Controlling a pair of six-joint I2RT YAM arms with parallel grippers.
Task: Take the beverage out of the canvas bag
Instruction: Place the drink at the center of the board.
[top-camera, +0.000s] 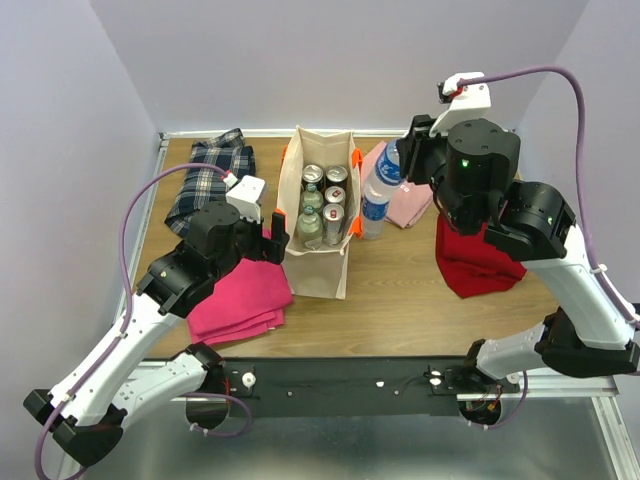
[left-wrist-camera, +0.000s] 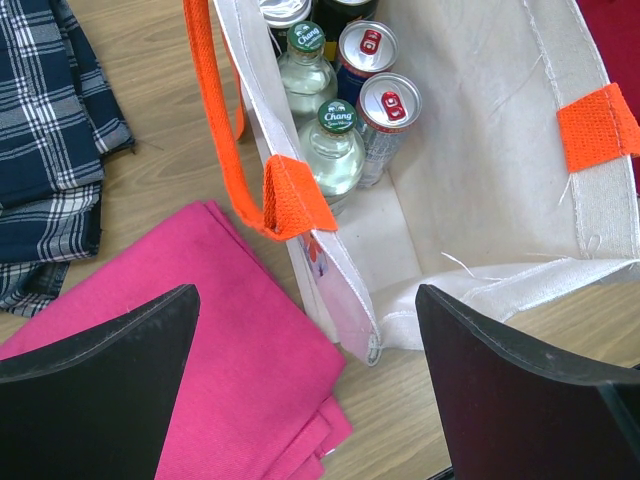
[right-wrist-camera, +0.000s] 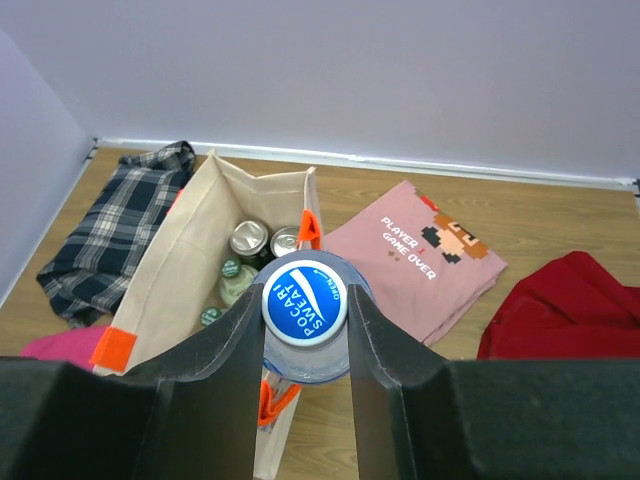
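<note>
The beige canvas bag (top-camera: 318, 270) has orange handles (left-wrist-camera: 225, 130); the bottle (top-camera: 378, 195) has a blue cap (right-wrist-camera: 303, 300).

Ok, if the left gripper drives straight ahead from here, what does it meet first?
Probably the canvas bag: its near corner sits dead ahead of the open left gripper, with the magenta cloth just left of that line. Depth is unclear from this view.

The left arm (top-camera: 140, 310) and right arm (top-camera: 575, 270) are made of white links and black joints. A purple cable (top-camera: 540, 69) is run along each. The left gripper (left-wrist-camera: 305, 290) is fitted with black fingers (left-wrist-camera: 100, 380).
</note>
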